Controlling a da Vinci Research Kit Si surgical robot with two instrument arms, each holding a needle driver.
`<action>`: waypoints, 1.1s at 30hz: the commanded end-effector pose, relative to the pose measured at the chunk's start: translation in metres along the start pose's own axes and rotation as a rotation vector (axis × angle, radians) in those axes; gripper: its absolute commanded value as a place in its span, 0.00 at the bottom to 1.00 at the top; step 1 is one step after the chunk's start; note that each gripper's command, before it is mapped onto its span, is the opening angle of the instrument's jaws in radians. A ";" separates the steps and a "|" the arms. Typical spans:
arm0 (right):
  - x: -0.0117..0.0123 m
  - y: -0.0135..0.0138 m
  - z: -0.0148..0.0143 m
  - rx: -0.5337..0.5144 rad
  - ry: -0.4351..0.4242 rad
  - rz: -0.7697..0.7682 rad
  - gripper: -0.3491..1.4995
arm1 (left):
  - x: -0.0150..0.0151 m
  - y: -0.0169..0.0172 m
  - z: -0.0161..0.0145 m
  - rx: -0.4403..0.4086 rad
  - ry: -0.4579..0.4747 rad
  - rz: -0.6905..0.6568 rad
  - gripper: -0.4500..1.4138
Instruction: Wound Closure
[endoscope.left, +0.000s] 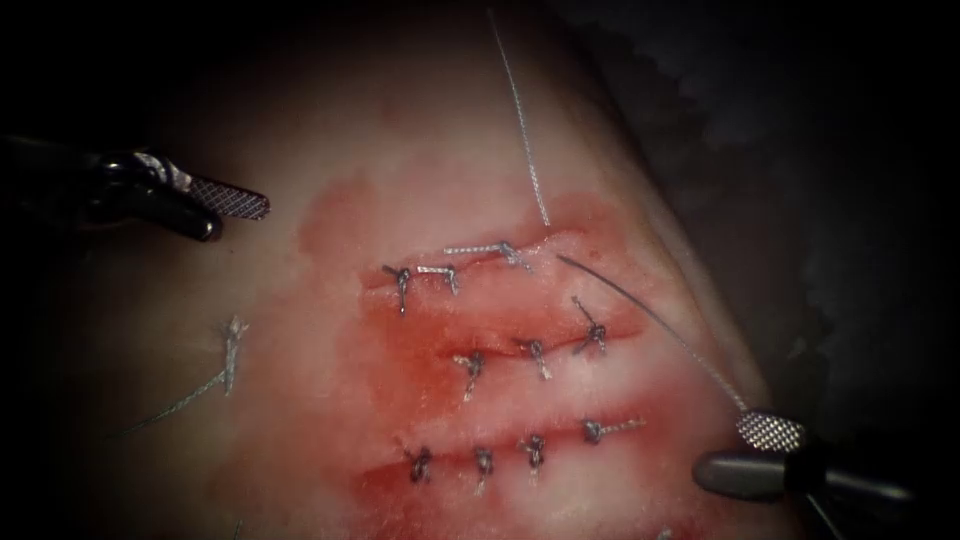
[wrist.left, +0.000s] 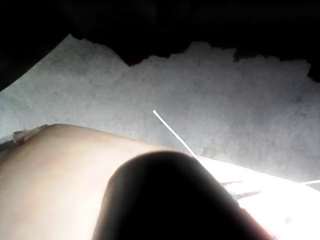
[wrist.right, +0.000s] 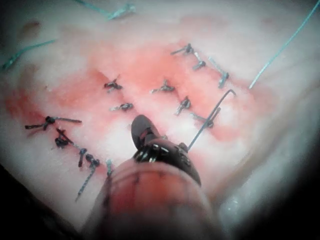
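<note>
The tissue (endoscope.left: 300, 330) carries three cuts with red fluid around them, all crossed by dark knotted stitches (endoscope.left: 535, 350). My left tool (endoscope.left: 222, 214) hovers over the tissue's upper left, left of the cuts, with its jaws open and holding nothing. At the lower right, my right tool (endoscope.left: 752, 450) has its jaws apart. A thin curved thread (endoscope.left: 650, 320) runs from the right end of the top cut down to the upper jaw's tip, which it touches without being gripped. In the right wrist view the thread (wrist.right: 210, 117) rises from the tool (wrist.right: 165, 150) and hooks down at the tissue. Thread (endoscope.left: 520, 120) leaves the top cut upward.
A cut end of thread (endoscope.left: 228, 350) lies on the tissue left of the cuts. In the left wrist view a white strand of thread (wrist.left: 172, 131) stands above the tissue (wrist.left: 60, 170) before a grey cloth (wrist.left: 225, 100). Dark surroundings border the tissue on the right.
</note>
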 end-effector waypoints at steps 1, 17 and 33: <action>-0.0003 -0.0002 0.0002 -0.005 -0.009 -0.003 0.53 | -0.0011 -0.0001 0.0009 0.006 0.015 0.007 0.66; 0.0004 0.0023 -0.0015 0.001 0.001 -0.026 0.37 | 0.0006 -0.0002 0.0044 0.036 0.081 -0.011 0.68; -0.0005 0.0004 -0.0021 0.029 0.001 -0.127 0.51 | 0.0007 -0.0005 0.0058 0.017 0.085 -0.016 0.59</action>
